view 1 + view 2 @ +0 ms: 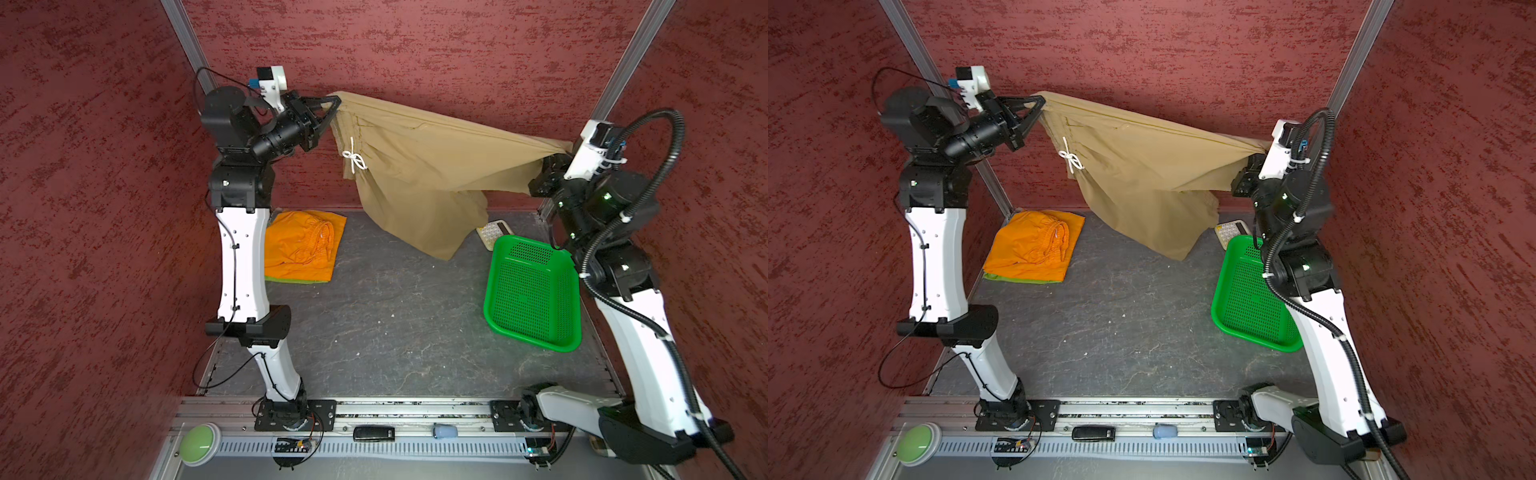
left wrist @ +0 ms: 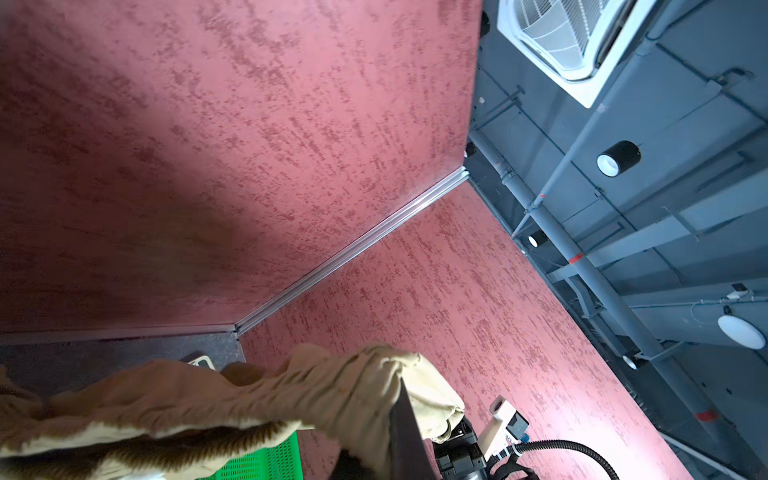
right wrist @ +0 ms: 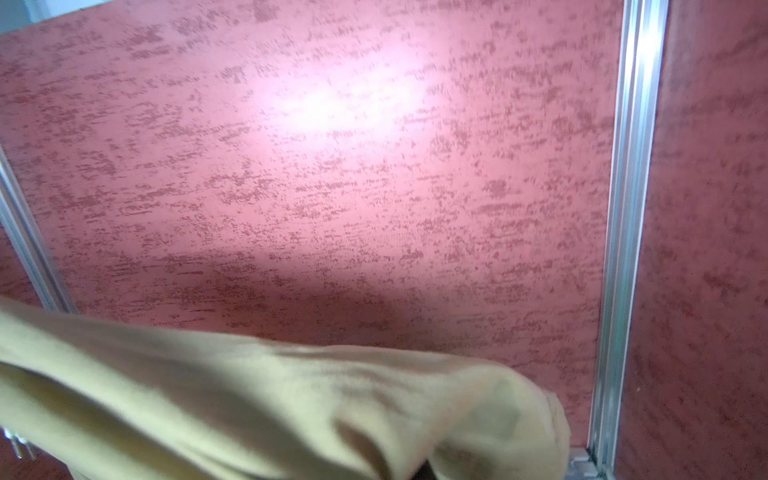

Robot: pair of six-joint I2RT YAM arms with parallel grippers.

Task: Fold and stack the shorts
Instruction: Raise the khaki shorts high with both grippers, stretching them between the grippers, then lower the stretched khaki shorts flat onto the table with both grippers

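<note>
The khaki tan shorts (image 1: pixel 419 166) (image 1: pixel 1142 166) hang stretched in the air between both arms, white drawstring (image 1: pixel 353 158) showing, the other leg drooping toward the table. My left gripper (image 1: pixel 334 104) (image 1: pixel 1040 104) is shut on the waistband's left end; the bunched cloth (image 2: pixel 332 395) wraps its dark finger (image 2: pixel 405 432). My right gripper (image 1: pixel 561 156) (image 1: pixel 1258 160) is shut on the hem of one leg, its jaws hidden under fabric (image 3: pixel 374 415). The orange shorts (image 1: pixel 303 245) (image 1: pixel 1034 245) lie folded at the back left on top of the lime green shorts (image 1: pixel 291 281) (image 1: pixel 1013 279), only an edge of which shows.
A green perforated basket (image 1: pixel 532 291) (image 1: pixel 1250 291) stands at the right by my right arm. A small calculator (image 1: pixel 492 232) (image 1: pixel 1229 230) lies behind it. Red walls close in on three sides. A green button (image 1: pixel 199 442) sits on the front rail.
</note>
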